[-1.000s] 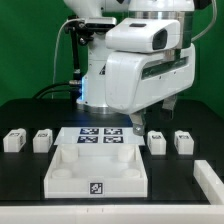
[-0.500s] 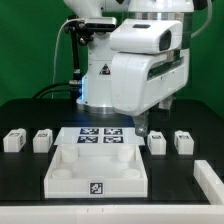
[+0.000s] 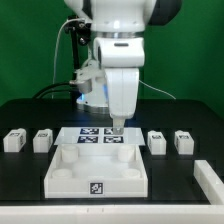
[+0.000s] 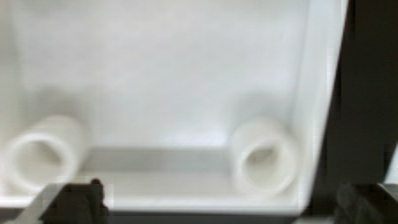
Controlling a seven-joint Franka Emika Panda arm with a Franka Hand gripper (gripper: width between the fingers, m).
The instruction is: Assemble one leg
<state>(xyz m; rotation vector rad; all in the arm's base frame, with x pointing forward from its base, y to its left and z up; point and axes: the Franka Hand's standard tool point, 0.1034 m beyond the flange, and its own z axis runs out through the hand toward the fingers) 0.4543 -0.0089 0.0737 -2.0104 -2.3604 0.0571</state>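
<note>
Four small white legs with tags stand in a row on the black table: two at the exterior view's left [image 3: 14, 141] [image 3: 42, 140] and two at its right [image 3: 157, 142] [image 3: 183, 141]. My gripper [image 3: 117, 129] points straight down over the far edge of the large white tray-like part [image 3: 70, 172], apart from every leg. In the wrist view the gripper [image 4: 217, 206] is open and empty, with dark fingertips [image 4: 71, 204] wide apart. Below it is the tray's floor with two round sockets [image 4: 39, 160] [image 4: 267, 160]. Only a sliver of a leg shows at the wrist view's right edge.
The marker board [image 3: 92, 134] lies just behind the tray, under the gripper. A white piece [image 3: 211, 187] sits at the front corner on the exterior view's right. The arm's base and cables stand behind.
The arm has turned and swung toward the exterior view's left. The gripper moved from near the right-hand legs to above the tray's far edge, still empty.
</note>
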